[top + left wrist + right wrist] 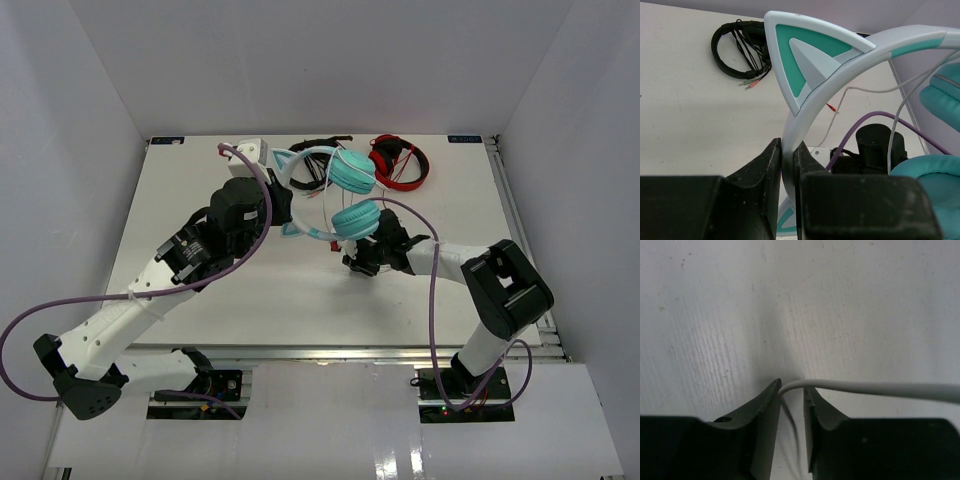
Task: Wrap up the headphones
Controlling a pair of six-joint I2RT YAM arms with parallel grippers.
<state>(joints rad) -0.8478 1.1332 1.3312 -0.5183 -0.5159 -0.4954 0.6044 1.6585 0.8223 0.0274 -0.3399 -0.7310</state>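
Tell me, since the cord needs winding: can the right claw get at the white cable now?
Likely yes: the white cable lies right inside the right claw, with only bare table behind it and nothing blocking.

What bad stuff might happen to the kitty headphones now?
The thin white cable sits right at the tips of the right gripper, so it might slip out. The left gripper pinches the headphones by the headband alone, so they might twist or drop. The red headphones lie close; the cable might catch them.
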